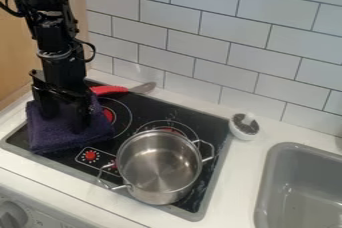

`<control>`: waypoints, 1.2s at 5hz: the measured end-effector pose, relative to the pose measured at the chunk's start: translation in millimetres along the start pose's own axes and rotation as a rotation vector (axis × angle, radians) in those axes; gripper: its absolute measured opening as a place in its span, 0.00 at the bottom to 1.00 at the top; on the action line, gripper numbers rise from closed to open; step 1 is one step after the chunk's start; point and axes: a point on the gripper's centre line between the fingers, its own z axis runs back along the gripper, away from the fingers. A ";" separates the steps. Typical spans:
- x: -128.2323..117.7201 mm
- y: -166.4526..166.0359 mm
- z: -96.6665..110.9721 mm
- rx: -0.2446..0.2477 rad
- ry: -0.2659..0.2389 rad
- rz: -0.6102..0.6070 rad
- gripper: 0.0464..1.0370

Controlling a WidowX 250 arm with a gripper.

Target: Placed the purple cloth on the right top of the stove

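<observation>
The black gripper [65, 121] hangs down at the left of the stove, its two fingers apart and low over the purple cloth [70, 139]. Folded into a thick pad, the cloth lies on the stove's left part and covers some of the left burner. Whether the fingertips press into the cloth, I cannot tell. The black stove top [143, 112] has a grey rim, and its right part holds a steel pot.
The open steel pot [159, 167] has wire handles on both sides. Behind the cloth, a red-handled utensil [110, 90] lies along the stove's back edge. A small white container [244, 126] stands right of the stove, near the grey sink [267, 182]. A tiled wall rises behind.
</observation>
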 end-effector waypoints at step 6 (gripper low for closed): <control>41.1 -89.8 -7.0 -0.061 -0.053 -0.286 0.96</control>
